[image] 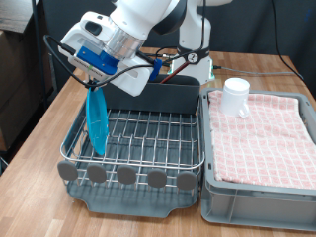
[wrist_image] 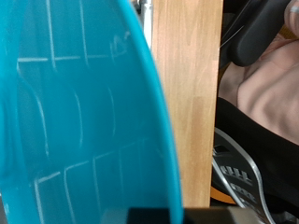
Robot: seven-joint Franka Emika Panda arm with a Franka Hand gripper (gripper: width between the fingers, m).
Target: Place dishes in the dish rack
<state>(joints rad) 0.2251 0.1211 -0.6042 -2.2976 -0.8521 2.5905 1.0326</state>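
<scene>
As seen from outside: pincer [image: 95, 83] grasping the light-blue plate [image: 97, 120] by its top edge
Plate: upright in the dish rack [image: 148, 133]
Wrist view: fingertips show at the bottom edge
Mug [image: 235, 95]: on the pink cloth [image: 267, 133]

The exterior view is evenly and softly lit from above, with only faint shadows cast under the rack [image: 138, 148] and mild overexposure seen on the mug [image: 235, 96] and the white arm. In the wrist view, the plate [wrist_image: 75, 112] is rendered soft and out of focus, pale reflections are seen across it, and the far side is left dim.
</scene>
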